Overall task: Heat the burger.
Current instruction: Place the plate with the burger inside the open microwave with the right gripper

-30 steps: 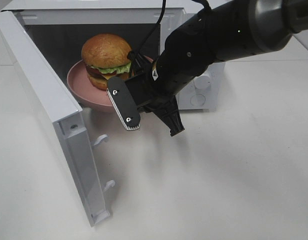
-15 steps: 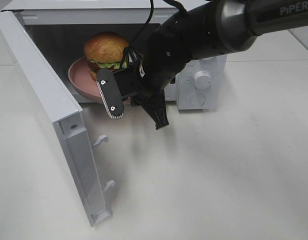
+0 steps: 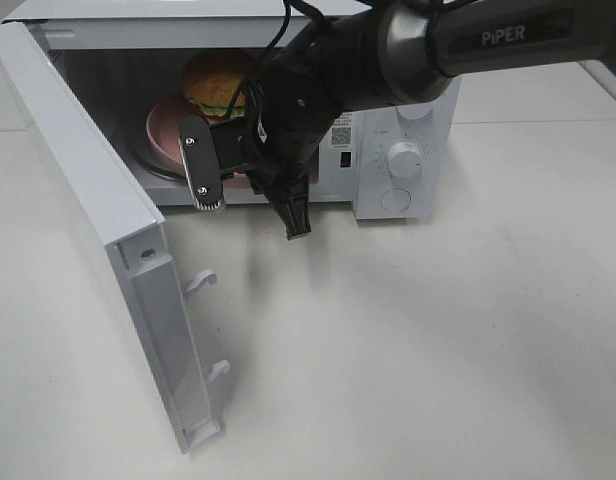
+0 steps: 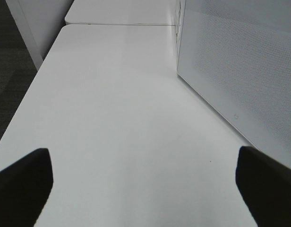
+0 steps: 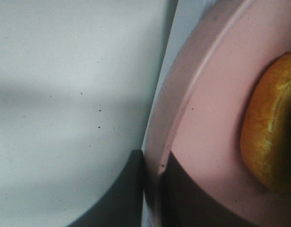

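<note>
White door open — burger inside microwave

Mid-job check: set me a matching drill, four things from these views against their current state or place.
Things:
1. burger
2. microwave door
3. right gripper
4. left gripper

States or places:
A. swung open
B. jaws shut on the rim of the pink plate
C. jaws wide apart, holding nothing
D. on that plate, inside the microwave

Pairs: 1-D, 2-A, 3-B, 4-C

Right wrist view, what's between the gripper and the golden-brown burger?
Only bare round pink plate, in the right wrist view; the right gripper clamps its rim, short of the burger.
</note>
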Action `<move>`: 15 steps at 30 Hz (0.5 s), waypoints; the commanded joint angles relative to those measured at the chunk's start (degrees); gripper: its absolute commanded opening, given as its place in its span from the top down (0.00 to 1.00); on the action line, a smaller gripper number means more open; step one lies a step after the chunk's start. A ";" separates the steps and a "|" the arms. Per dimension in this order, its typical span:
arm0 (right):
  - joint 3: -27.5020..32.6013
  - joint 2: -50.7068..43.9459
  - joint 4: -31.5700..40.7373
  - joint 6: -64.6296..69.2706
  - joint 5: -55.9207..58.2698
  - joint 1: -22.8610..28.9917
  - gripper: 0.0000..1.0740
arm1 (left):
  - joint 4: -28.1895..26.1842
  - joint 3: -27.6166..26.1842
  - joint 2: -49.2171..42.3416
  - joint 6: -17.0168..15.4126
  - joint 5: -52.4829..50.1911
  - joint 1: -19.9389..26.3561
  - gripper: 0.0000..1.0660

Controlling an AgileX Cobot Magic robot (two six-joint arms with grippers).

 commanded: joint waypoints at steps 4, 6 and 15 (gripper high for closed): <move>-4.58 1.49 -1.66 1.26 -0.11 -0.46 0.99 | -0.40 0.11 -1.03 -0.23 -0.92 0.11 0.08; -6.02 2.52 -1.66 1.89 0.63 -0.46 0.99 | -0.40 0.11 -1.03 -0.23 -0.92 0.11 0.08; -11.06 5.90 -2.01 3.38 2.18 -0.63 0.99 | -0.40 0.11 -1.03 -0.23 -0.92 0.11 0.08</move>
